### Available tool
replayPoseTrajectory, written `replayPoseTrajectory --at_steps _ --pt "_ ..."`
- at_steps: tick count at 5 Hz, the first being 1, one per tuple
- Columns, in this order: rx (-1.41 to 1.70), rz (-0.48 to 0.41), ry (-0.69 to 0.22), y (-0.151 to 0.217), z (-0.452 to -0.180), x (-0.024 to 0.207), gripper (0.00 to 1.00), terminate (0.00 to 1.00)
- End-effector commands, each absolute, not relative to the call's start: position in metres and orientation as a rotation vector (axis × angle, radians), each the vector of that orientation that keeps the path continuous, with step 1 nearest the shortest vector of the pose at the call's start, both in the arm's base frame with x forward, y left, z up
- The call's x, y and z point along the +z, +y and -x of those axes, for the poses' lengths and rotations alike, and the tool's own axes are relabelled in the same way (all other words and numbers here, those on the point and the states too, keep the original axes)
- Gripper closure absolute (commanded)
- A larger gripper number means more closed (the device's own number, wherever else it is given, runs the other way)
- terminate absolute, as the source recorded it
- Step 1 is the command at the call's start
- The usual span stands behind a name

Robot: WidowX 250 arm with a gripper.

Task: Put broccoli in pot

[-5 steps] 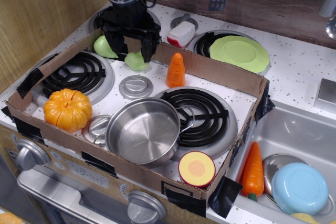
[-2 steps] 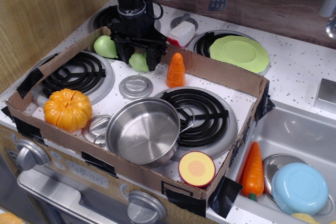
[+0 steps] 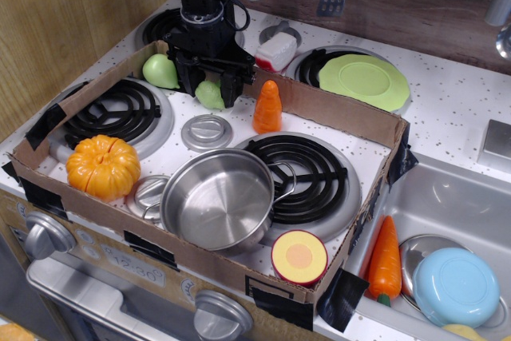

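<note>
observation.image, only view: black gripper [image 3: 210, 85] sits at the far-left corner of the cardboard tray [image 3: 335, 109], pointing down. Fingers narrowed around the broccoli [image 3: 210, 94], one on each side of it; looks like contact, can't tell if it's lifted off the stove top [image 3: 231, 129] or resting on it. Broccoli sits just inside the tray's far wall.

Pale-green pear toy [image 3: 160, 71] just left of the gripper, against the far-left edge. Orange cone-shaped carrot [image 3: 267, 107] upright just right of the gripper, apart from it.

Pot [image 3: 219, 200] near the front edge, centre, upright, nothing inside; right handle overlaps the front-right burner [image 3: 307, 173]. Well apart from the broccoli.

Pumpkin [image 3: 103, 167] at the front-left, near the pot but not touching. Halved fruit [image 3: 299, 257], cut face up, at the front-right corner beside the pot.

Outside the tray: lime plate [image 3: 364, 81] on the far-right burner, red-and-white block [image 3: 275, 52] at the far edge, second carrot [image 3: 385, 259] and light-blue bowl [image 3: 456, 286] in the sink [image 3: 471, 205] on the right.
</note>
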State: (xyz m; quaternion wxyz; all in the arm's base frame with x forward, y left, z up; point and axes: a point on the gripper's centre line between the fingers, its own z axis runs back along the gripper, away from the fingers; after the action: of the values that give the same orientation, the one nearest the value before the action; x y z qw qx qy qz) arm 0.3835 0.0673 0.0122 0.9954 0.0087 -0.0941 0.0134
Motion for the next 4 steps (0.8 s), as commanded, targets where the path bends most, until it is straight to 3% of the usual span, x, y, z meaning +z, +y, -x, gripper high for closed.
replayPoseTrajectory --at_steps 1,3,4 --pt "0.051 -0.088 -0.251 0.074 -0.387 0.081 1.00 0.00" --pt "0.114 -0.145 -0.197 0.076 -0.359 0.112 1.00 0.00" --pt "0.129 -0.113 -0.184 0.057 -0.333 0.117 1.00 0.00"
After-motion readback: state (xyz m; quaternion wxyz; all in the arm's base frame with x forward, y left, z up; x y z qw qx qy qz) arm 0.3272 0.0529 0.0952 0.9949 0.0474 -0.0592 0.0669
